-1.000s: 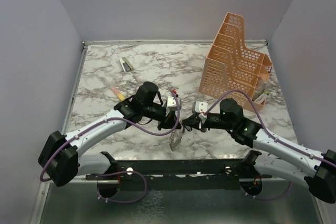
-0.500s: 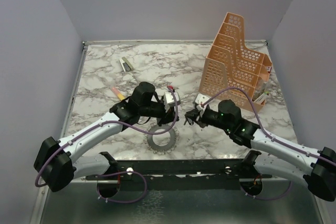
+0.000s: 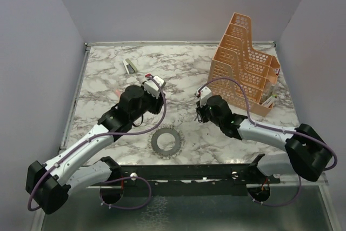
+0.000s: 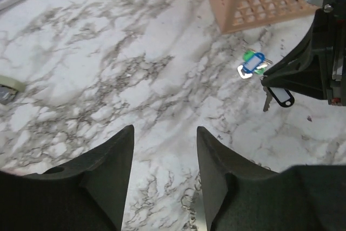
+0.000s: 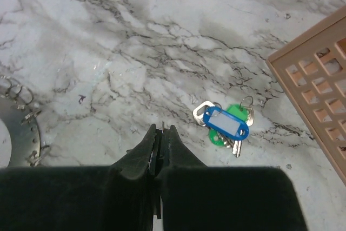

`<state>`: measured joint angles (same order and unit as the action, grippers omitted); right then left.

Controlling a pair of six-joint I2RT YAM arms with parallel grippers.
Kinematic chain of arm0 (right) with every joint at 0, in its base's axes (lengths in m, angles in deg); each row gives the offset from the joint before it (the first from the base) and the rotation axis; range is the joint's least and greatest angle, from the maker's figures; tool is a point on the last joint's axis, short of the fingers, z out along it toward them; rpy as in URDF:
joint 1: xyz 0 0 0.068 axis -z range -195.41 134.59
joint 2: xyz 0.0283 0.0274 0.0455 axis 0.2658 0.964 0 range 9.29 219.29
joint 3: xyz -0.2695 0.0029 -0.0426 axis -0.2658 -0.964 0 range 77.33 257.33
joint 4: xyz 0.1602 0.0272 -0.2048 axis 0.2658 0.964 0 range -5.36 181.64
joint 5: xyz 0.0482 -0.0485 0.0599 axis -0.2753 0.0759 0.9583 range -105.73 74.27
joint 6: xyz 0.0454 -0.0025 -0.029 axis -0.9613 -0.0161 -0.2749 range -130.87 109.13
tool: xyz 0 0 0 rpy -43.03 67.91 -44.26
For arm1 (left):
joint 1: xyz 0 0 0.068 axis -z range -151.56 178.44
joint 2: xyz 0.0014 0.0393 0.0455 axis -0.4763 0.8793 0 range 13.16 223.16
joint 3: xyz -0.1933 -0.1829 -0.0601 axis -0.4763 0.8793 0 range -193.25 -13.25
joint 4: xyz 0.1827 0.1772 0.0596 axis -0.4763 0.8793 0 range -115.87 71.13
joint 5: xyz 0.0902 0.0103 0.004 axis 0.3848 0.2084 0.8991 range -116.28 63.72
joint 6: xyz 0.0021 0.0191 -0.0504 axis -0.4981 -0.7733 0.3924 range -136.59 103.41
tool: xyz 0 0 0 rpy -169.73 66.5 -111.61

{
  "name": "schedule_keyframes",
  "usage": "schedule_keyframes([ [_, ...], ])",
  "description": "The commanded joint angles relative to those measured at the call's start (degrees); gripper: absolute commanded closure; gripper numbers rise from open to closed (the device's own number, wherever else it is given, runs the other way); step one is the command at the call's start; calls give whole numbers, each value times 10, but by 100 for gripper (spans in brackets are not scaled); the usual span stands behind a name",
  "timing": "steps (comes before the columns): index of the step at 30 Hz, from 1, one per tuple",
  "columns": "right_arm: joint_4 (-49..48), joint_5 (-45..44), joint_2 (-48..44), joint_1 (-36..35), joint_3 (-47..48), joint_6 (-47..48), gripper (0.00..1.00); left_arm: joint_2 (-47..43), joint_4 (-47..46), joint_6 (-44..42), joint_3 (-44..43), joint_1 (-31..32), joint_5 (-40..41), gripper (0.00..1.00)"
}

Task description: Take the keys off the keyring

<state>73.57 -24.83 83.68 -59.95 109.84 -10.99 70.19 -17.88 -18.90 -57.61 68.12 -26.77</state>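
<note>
Top view, keyring: the keyring [image 3: 154, 143] lies flat on the marble table [image 3: 108, 77] near the front edge, between the two arms and touched by neither.
Top view, loops: small loops [image 3: 179, 136] stick out all round its rim like teeth.
Top view, arms: the left arm [image 3: 92, 139] ends above and left of the ring. The right arm [image 3: 265, 131] ends above and right of it, close to the orange file organizer [image 3: 243, 63].
Top view, back left: a small grey-green object [image 3: 128, 66] sits well apart from everything else.
Left wrist, gripper: the left gripper [image 4: 165, 131] stands partly open, with only bare marble between its fingers.
Left wrist, keyring: a bit of the rim shows at the bottom edge, just beside one finger, not gripped.
Left wrist, opposite: the right gripper [image 4: 266, 77] comes in from the right, and a tagged key [image 4: 280, 97] with a dark-rimmed label hangs at its tip.
Left wrist, table: a bunch with blue and green tags [image 4: 252, 63] lies near the organizer's foot.
Right wrist, gripper: the jaws are pressed together with a thin sliver of metal pinched between the tips. The label itself is hidden under the fingers.
Right wrist, keyring: it lies flat at the left edge, with small loops along its rim, apart from the fingers.
Right wrist, bunch: it lies on the marble ahead of the tips, between them and the organizer's corner.
</note>
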Motion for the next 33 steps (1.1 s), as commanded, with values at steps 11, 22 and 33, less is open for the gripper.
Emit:
schedule_keyframes([
  [11, -75, -52, 156, 37, 81, -110, 79, -141, -5, 54, 17, -28, 275, 30],
  [22, -19, -103, 34, 37, 69, -112, 41, -219, -8, 65, 35, -45, 347, 20],
  [33, 156, -229, -274, 37, 79, -88, 0, -347, 20, 84, 59, -46, 362, 13],
])
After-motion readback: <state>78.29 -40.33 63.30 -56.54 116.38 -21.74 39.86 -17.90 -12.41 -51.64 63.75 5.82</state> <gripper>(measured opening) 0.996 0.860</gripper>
